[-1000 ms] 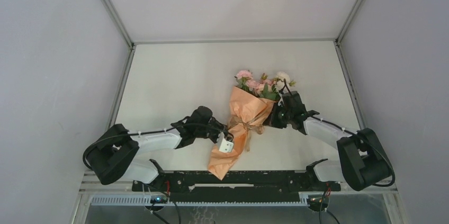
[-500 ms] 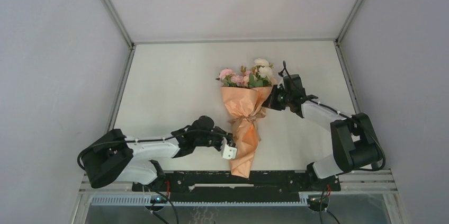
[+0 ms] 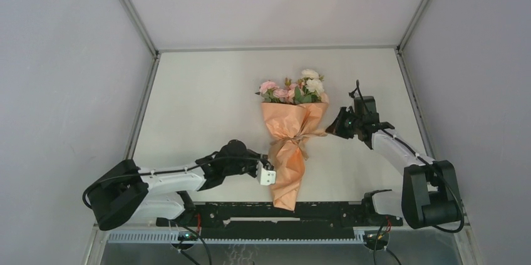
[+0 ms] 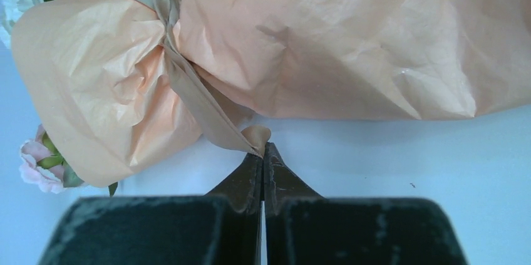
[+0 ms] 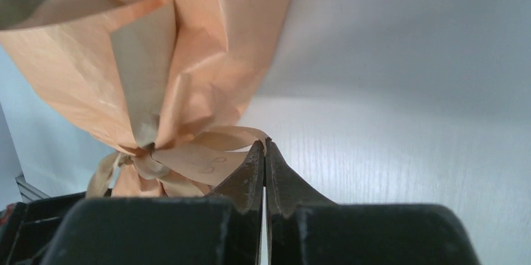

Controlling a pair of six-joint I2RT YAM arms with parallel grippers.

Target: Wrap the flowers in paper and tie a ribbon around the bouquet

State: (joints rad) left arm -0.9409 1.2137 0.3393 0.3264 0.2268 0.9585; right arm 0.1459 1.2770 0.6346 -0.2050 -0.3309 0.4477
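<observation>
Standing by the rig, I see the bouquet (image 3: 289, 152) lying flat on the bench (image 3: 206, 102) between the two arms. The left pincer (image 4: 263, 152) has its jaws pressed fully together, with one tail of the ribbon (image 4: 188, 83) nipped right at the tips. The tied waist of the cone sits just ahead of those tips and a little to their left. The right pincer (image 5: 263, 149) is closed the same way on the other tail, with the knot just ahead and to its left. The flowers (image 3: 294, 88) spill out of the wide end, beyond both pincers.

The whole thing looks light, so I judge a firm tug on either tail would slide it across the bench instead of tightening the knot. Pulling both tails evenly in opposite directions seems the safer way. The paper (image 4: 376, 39) is crinkled and thin: it will crush, hold a crease and may tear if pinched hard. The ribbon is limp and smooth, so it could slip out of a hold taken only at its very end. A hold further along the tail, nearer the knot, looks more secure. To lift the bouquet itself, I would take it at the cinched waist, where the stems stiffen the cone, and never at the soft blooms.
</observation>
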